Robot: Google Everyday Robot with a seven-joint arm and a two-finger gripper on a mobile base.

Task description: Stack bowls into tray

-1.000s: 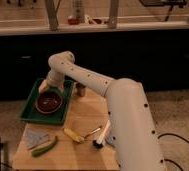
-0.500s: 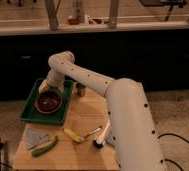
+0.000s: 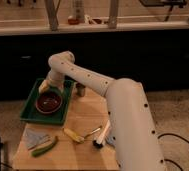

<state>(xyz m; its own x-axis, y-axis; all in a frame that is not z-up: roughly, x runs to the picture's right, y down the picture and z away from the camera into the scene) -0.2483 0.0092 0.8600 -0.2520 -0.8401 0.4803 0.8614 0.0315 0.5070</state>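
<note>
Resting inside the tray (image 3: 29,114), far end of the worktop (image 3: 83,122): a dark brown bowl (image 3: 49,102). Claw (image 3: 46,88) hovers just behind its rim; it is partly open and empty. Risk: clipping the rim while retreating, tipping the bowl.

Dark red-brown bowl (image 3: 49,102), green tray (image 3: 32,116), cream-white arm (image 3: 123,115), pale end effector (image 3: 47,88) over tray, tan table (image 3: 83,150)

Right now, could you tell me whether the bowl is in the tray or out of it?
In. The bowl sits upright inside the tray, with the gripper just above its far rim.
</note>
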